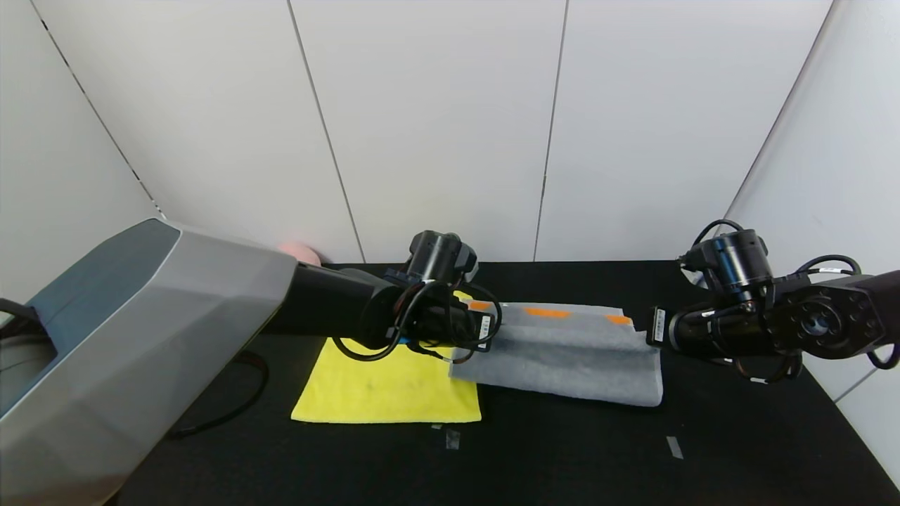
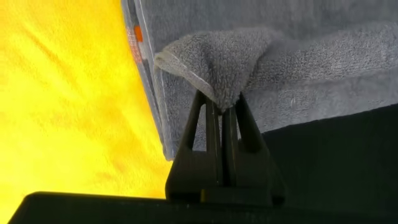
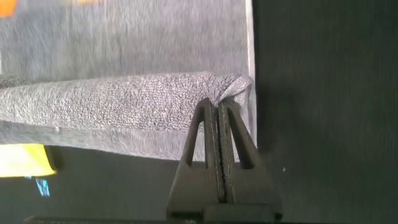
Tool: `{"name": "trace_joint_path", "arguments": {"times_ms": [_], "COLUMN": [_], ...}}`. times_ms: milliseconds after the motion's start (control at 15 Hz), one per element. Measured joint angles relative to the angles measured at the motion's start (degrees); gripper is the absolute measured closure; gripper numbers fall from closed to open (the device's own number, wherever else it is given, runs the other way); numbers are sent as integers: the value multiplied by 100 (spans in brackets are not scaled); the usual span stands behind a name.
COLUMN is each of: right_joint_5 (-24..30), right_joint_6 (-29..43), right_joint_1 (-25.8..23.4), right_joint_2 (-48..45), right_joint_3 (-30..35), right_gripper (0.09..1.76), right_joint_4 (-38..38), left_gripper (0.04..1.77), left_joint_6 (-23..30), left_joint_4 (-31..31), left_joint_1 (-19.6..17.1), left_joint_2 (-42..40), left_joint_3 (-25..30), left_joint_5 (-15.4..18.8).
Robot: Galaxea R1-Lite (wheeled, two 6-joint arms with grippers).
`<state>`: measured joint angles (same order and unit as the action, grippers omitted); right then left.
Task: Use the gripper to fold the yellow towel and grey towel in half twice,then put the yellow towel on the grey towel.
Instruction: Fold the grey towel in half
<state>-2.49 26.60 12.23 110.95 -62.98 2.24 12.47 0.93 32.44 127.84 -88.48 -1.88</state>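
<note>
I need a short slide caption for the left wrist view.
Left pincer shut on a corner of the grey towel, beside the yellow towel.

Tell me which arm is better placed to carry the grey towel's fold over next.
Neither alone: the left tool and right tool each pinch a corner of the grey towel, so both should probably move together.
</note>
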Motion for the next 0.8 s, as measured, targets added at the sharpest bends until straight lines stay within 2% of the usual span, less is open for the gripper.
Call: {"name": "trace_joint_path", "arguments": {"times_ms": [533,800], "right_joint_5": [2,-22], "right_joint_6": [-60,-101], "right_joint_1": [-16,-24], "right_joint_2": [280,316], "right_joint_3": [-188,-201], "right_gripper": [173,112], "right_joint_4": [207,211], "left_gripper": [168,106], "left_joint_6": [-117,-216], "left_joint_4": [-2,-13], "left_joint_1": [-52,-55], "left_joint_2": [96,112], "left_joint_3": [-101,-127], "left_joint_5": [62,71]}}
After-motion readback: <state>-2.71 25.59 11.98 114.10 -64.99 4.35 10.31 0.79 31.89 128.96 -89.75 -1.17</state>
